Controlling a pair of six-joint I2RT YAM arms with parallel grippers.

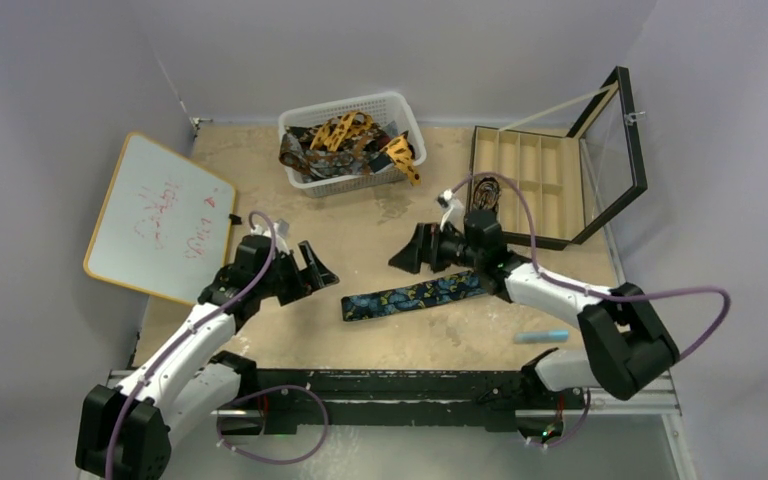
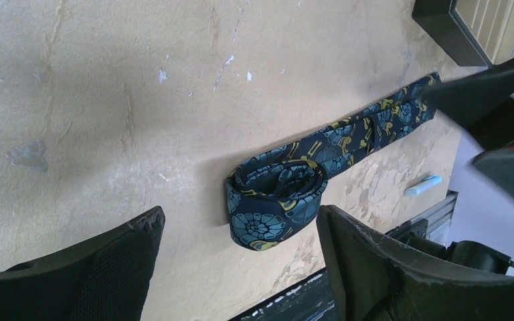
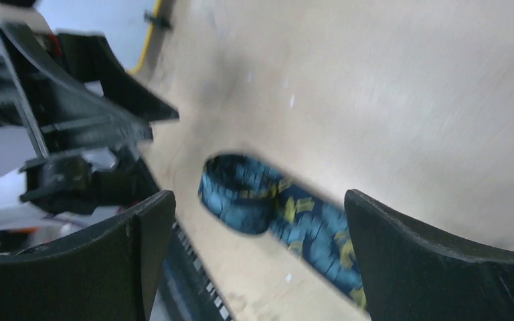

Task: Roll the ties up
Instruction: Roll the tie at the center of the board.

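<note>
A navy tie (image 1: pixel 420 293) with blue-gold print lies flat on the table, and its left end is wound into a small roll (image 2: pixel 276 199). My left gripper (image 1: pixel 310 272) hovers just left of that roll, open, with the roll ahead between its fingertips (image 2: pixel 154 221) and untouched. My right gripper (image 1: pixel 415 255) is above the tie's middle, open and empty. Its blurred wrist view shows the roll (image 3: pixel 235 190) below it. More ties, orange-yellow (image 1: pixel 345 130) and dark brown (image 1: pixel 300 152), lie heaped in the white basket (image 1: pixel 345 103).
A whiteboard (image 1: pixel 160 215) lies at the left. A black compartment box (image 1: pixel 525 165) with its glass lid raised stands at the right rear. A small light-blue object (image 1: pixel 542 336) lies near the front edge, right of the tie. The black rail (image 1: pixel 390 385) runs along the front.
</note>
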